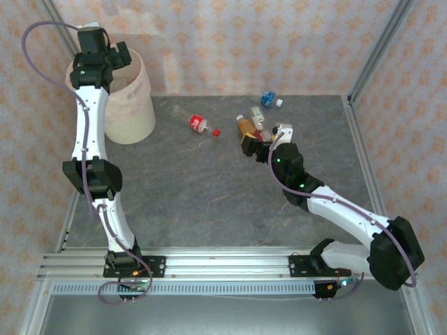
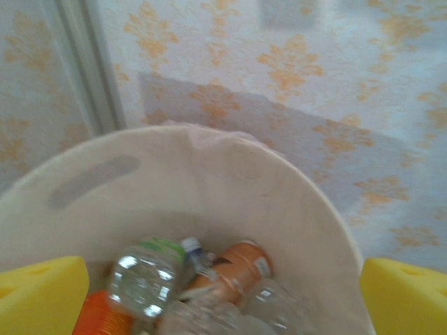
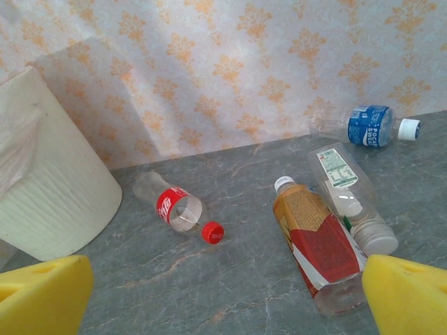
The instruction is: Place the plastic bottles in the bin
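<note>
Left hand above bin; bottles lie before right hand.

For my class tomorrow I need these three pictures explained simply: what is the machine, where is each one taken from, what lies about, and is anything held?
Two white jointed robot arms stand at a table's near edge, each ending in a two-fingered pincer. The overhead picture looks down on both. The other two come from cameras on the wrists, with yellow finger pads at the bottom corners.

The left pincer is open over the cream bin, holding nothing; its camera looks in at several bottles already dropped there.

The right pincer is open and empty, facing four bottles on the grey table: a red-labelled bottle with its red cap on, an orange one, a clear one and a blue-labelled one.
</note>
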Robot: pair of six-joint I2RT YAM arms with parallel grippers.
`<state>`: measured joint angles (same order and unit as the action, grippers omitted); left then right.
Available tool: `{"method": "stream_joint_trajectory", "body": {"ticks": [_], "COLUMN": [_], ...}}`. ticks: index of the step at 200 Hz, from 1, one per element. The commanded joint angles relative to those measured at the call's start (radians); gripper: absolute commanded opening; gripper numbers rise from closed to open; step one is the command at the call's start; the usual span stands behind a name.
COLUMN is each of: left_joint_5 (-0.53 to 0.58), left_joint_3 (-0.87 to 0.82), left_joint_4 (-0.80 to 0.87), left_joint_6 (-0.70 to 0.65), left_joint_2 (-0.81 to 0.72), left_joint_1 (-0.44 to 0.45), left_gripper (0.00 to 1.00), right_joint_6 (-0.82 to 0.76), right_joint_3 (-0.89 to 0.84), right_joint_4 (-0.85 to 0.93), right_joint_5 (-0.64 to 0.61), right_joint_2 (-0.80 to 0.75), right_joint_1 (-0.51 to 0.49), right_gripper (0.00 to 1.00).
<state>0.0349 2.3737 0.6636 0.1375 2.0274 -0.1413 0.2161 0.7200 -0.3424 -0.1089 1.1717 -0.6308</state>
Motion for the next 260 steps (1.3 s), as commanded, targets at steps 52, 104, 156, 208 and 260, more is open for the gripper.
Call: {"method": "stream_joint_trajectory", "body": {"ticks": [52, 104, 156, 208, 260], "left_joint_5": [0.112, 0.305, 0.278, 0.259, 0.327], "left_joint_3": [-0.370, -0.413, -0.423, -0.372, -0.237], "left_joint_4": [-0.118, -0.051, -0.014, 0.046, 0.117], "left_joint_6": [0.329, 0.535, 0.803, 0.960, 1.077], "left_joint_2": [-0.246, -0.188, -0.039, 0.133, 0.309], "left_joint_1": [0.276, 0.487, 0.503, 0.504, 0.471], "left_gripper": [1.00, 1.00, 1.00, 1.00, 1.00], "right_joint_6": [0.038, 0.031, 0.026, 0.009, -0.001], "right_joint_3": [-0.036, -0.050, -0.022, -0.025, -0.009], "right_joint_4": [0.050, 0.089, 0.187, 0.206, 0.221], "right_joint_5": [-0.068, -0.089, -0.051, -0.046, -0.032], "right_joint_2": [-0.064, -0.103, -0.125, -0.145, -0.129], "right_joint_1": [0.008, 0.010, 0.014, 0.015, 0.015], "right_gripper": [0.99, 0.99, 0.99, 0.99, 0.99]}}
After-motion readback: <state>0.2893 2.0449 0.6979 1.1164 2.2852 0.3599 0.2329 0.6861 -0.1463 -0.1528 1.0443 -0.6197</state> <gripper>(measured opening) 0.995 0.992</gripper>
